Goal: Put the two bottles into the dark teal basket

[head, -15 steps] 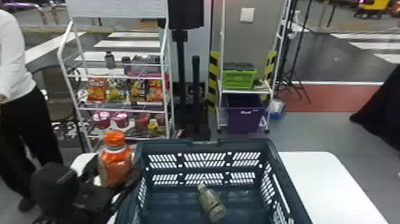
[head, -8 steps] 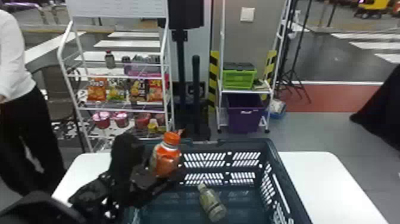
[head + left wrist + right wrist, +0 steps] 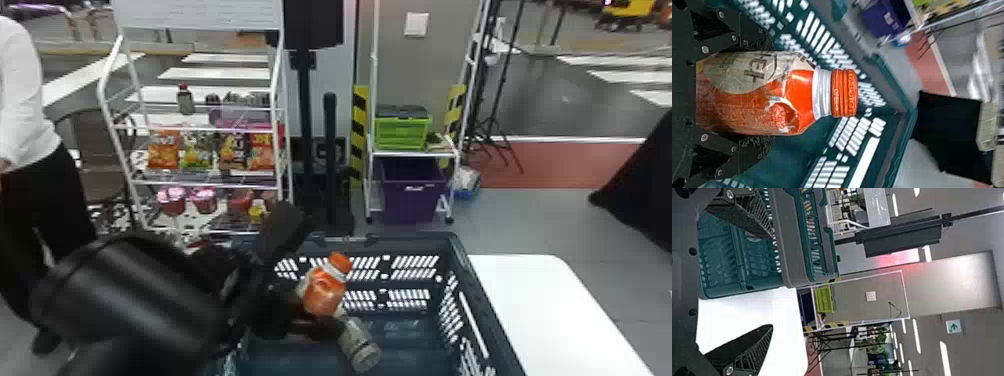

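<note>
Basket [image 3: 483,305], its near side cut off by the head view's bottom edge.
Inside it, the left gripper [image 3: 319,302] hides the clear bottle's [image 3: 361,346] upper end; above it, the orange bottle's [image 3: 327,290] base is hidden.

Head view, lower centre: dark teal openwork basket [image 3: 410,246], smooth matt plastic. Lower right: flat white tabletop [image 3: 550,290], smooth. Lower left: rounded black arm housing [image 3: 135,290], smooth, softly glossy. Right edge: draped black cloth [image 3: 645,185], matt. Left wrist view, centre-left: orange plastic bottle [image 3: 801,90], glossy; its orange cap [image 3: 844,93], finely ribbed plastic.
</note>
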Controlling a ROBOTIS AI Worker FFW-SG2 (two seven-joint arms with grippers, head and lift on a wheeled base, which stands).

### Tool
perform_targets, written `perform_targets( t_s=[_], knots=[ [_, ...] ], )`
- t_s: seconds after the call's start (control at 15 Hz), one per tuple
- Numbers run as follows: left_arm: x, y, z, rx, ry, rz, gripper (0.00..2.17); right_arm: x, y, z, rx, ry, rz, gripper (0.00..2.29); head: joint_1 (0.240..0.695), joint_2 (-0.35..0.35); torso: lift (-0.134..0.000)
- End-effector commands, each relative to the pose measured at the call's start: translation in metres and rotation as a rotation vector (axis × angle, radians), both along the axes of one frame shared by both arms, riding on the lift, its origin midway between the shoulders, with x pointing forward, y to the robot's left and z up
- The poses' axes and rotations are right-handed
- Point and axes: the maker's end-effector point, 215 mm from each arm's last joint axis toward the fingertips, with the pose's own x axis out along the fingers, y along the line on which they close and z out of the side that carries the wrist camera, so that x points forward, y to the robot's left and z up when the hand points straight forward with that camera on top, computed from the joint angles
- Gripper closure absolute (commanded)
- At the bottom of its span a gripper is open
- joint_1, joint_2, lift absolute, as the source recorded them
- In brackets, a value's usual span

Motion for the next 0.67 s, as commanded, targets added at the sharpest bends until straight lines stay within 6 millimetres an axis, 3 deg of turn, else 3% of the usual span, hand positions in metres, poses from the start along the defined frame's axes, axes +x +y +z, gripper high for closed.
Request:
perform_targets(
  t_s=[0.0,0.07,0.2,0.47,0.6],
  knots=[
    [0.027,-0.037,0.009,-0.075,-0.013,0.023,2.15,-0.004,-0.004,0.002,-0.009,-0.018,-0.008,0.09,0.499,0.0,0.0],
    [0.037,-0.05,0.013,-0.07,-0.092,-0.05,2.15,-0.005,-0.004,0.004,-0.012,-0.028,-0.005,0.09,0.499,0.0,0.0],
    [0.041,-0.06,-0.007,-0.022,-0.085,-0.095,2.15,-0.005,-0.004,0.005,-0.008,-0.031,-0.002,0.09,0.499,0.0,0.0],
    [0.038,-0.065,-0.047,0.049,-0.012,-0.136,2.15,-0.007,-0.007,0.004,-0.007,-0.025,-0.006,0.09,0.499,0.0,0.0],
    [0.04,-0.067,-0.05,0.056,-0.023,-0.158,2.12,-0.008,-0.009,0.005,-0.01,-0.025,-0.008,0.09,0.499,0.0,0.0]
  ],
)
